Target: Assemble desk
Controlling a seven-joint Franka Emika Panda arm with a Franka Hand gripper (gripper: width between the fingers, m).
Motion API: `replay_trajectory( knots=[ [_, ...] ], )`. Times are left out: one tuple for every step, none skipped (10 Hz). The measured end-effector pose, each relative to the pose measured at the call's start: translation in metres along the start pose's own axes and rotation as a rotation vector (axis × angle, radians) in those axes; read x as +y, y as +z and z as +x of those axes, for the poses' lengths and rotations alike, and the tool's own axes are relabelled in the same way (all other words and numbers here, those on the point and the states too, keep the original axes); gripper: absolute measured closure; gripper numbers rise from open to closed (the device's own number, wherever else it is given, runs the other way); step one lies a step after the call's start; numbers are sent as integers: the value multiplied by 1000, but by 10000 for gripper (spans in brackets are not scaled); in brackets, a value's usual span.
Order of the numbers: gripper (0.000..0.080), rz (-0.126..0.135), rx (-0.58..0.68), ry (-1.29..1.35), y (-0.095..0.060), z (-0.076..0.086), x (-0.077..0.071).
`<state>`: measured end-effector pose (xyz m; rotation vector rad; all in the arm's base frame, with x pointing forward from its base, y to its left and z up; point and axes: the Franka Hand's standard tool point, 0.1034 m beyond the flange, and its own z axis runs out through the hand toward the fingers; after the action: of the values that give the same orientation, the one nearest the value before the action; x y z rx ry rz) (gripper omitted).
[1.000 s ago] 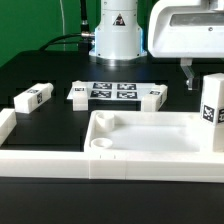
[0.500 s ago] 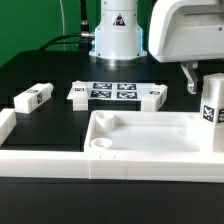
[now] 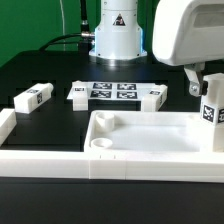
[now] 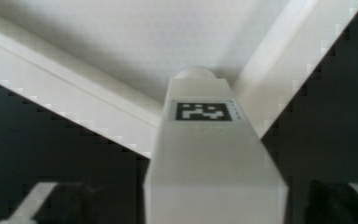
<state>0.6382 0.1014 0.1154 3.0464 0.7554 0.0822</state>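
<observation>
The tool (image 4: 186,202) hangs over an upright leg (image 4: 202,150). Its two fingers (image 4: 37,200) stand one on each side of the leg. In the wrist view a dark gap shows between each finger and the leg, but the picture is blurred there; the tool is not clenched on the leg, but it is not possible to tell whether it is closing. In the exterior view one finger (image 3: 191,82) reaches down from the big white hand beside the leg's top.

The leg (image 3: 212,112) stands at the exterior view's right edge, its square tag facing the camera. It sits at a corner of the tray-like tabletop (image 3: 140,119). The wrist view shows the leg's rounded end pointing into the angle where two raised rims of the tabletop (image 4: 140,40) meet.

The tabletop lies flat on the black bench (image 3: 50,72), in the foreground. A long white rail (image 3: 45,160) runs in front of it and to its left.

Beyond the tabletop lies the marker board (image 3: 112,90). One loose leg (image 3: 150,97) lies just beside its right end, another (image 3: 77,92) at its left end. A third (image 3: 32,98) lies well apart, further left.
</observation>
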Motion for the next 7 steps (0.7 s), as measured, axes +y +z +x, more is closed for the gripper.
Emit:
replay_trajectory(
  knots=[
    [423, 0, 0, 0, 0, 0, 0],
    [510, 1, -1, 5, 0, 0, 0],
    [510, 1, -1, 14, 0, 0, 0],
    [510, 1, -1, 14, 0, 0, 0],
    [510, 7, 0, 59, 1, 0, -1],
    [510, 26, 1, 189, 1, -1, -3],
    [510, 38, 2, 279, 1, -1, -3]
  ],
)
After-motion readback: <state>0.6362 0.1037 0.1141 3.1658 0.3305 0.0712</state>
